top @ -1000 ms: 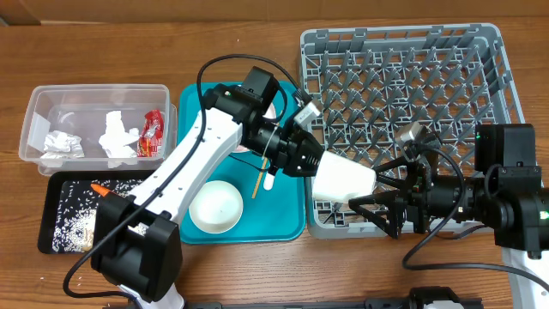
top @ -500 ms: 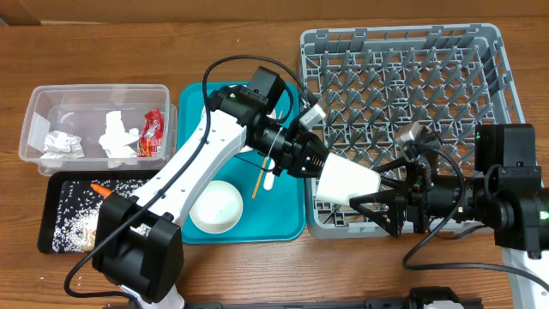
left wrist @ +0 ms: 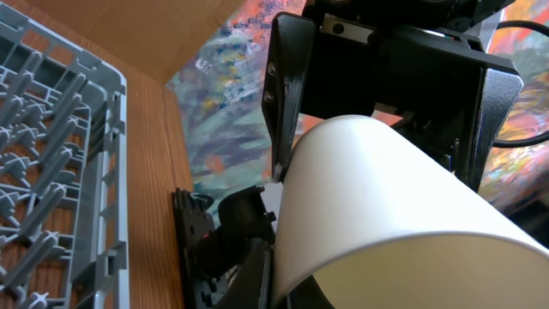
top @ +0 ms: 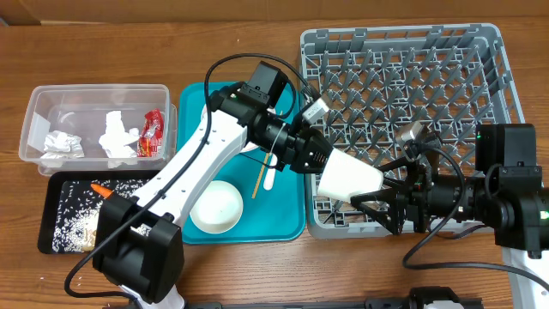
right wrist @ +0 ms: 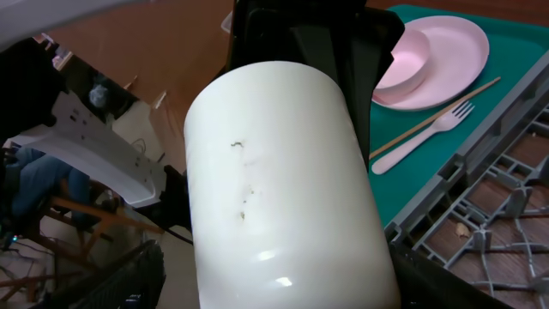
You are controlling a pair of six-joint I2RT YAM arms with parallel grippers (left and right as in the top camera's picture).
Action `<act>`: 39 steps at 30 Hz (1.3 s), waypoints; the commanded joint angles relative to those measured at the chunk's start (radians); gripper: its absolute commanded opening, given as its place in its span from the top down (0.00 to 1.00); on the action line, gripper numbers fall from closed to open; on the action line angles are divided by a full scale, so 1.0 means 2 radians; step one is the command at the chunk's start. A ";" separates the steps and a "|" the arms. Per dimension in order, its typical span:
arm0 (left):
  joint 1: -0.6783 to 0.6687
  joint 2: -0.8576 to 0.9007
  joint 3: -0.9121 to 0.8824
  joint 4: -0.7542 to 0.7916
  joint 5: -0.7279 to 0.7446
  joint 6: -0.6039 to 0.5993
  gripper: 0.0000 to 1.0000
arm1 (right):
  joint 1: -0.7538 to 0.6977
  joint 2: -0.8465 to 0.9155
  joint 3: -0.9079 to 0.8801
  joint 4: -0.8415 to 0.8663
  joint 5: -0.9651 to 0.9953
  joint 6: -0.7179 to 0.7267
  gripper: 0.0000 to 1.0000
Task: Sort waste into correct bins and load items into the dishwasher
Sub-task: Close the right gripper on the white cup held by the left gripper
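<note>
Overhead: your left gripper [top: 324, 167] is clamped on the small white cup [top: 350, 178]. The cup lies on its side in the air over the front-left corner of the large square grey plastic dish rack [top: 399, 34]. Your right gripper [top: 373, 190] faces it from the right, jaws wide apart, one finger either side of the cup's free end. Can't tell if they touch it. The teal serving tray [top: 287, 215] sits just left of the rack and carries a white bowl [top: 216, 206], a thin wooden chopstick [top: 257, 182] and a white plastic fork [top: 268, 178]. Far left, the clear rectangular plastic tub [top: 99, 88] holds crumpled white paper napkins [top: 117, 137] and a shiny red snack wrapper [top: 153, 133]. In front of it, the flat black rectangular tray [top: 45, 232] has beige crumbs [top: 81, 230] and a small orange carrot [top: 100, 190].

Left wrist: the cup fills the lower right, with black fingers [left wrist: 292, 112] on both sides of it. Rack at left, on the wooden table [left wrist: 150, 154].

Right wrist: the cup is close up at centre, gripped from behind. Your right fingers [right wrist: 129, 283] show at the bottom corners, well apart, with the cup between them. The pale pink round plate [right wrist: 450, 43] is on the teal tray behind, with fork and chopstick just beside it.
</note>
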 commanded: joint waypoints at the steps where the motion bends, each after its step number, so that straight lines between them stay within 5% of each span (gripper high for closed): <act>1: -0.018 -0.007 0.011 0.004 0.009 -0.006 0.96 | 0.002 -0.002 0.010 0.001 -0.016 -0.006 0.17; 18: -0.025 -0.007 0.011 0.023 0.009 -0.007 0.96 | 0.002 -0.002 0.010 -0.001 -0.002 -0.006 0.23; 24: -0.023 -0.007 0.012 0.027 0.009 -0.007 0.96 | 0.002 -0.002 0.010 -0.010 0.020 -0.006 0.05; 39: -0.023 -0.007 0.012 0.029 0.009 -0.007 0.96 | 0.002 -0.002 0.009 -0.029 0.033 -0.006 0.13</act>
